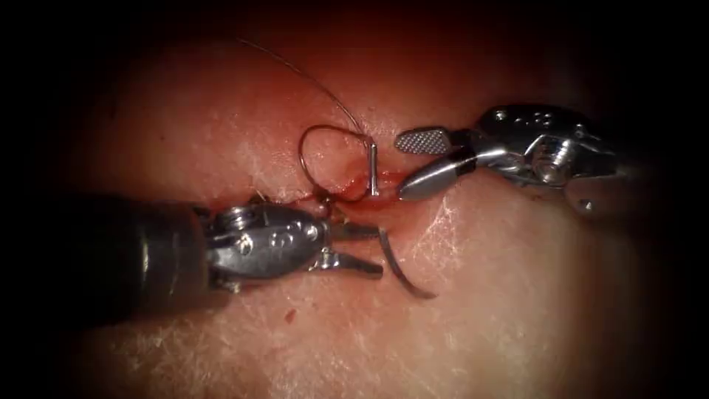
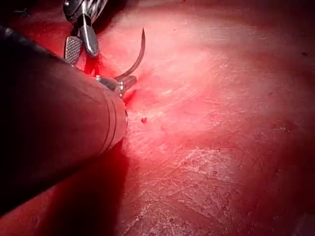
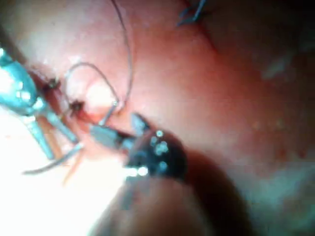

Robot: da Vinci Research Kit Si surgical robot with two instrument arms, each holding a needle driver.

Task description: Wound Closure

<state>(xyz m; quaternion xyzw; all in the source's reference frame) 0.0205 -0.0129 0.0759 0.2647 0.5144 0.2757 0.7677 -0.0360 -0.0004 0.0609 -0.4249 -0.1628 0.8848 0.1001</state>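
The needle lies just off my left fingers, its curve running from between their tips down and to the right over the tissue. In the left wrist view the needle arcs clear of the surface with its point in the air, but I judge it is still through the tissue. My left fingers are spread a little, and I judge that neither pad is pressing the steel, though the near part sits right at them. The thread loops above the cut and trails up and away. My right fingers stand wide apart just right of that loop, holding nothing.

The risk I see is an unclamped needle: held only by the tissue, it could shift if the thread gets tugged. The loop lies close to my right fingers and could snag on a pad, dragging the stitch at the red, wet cut.
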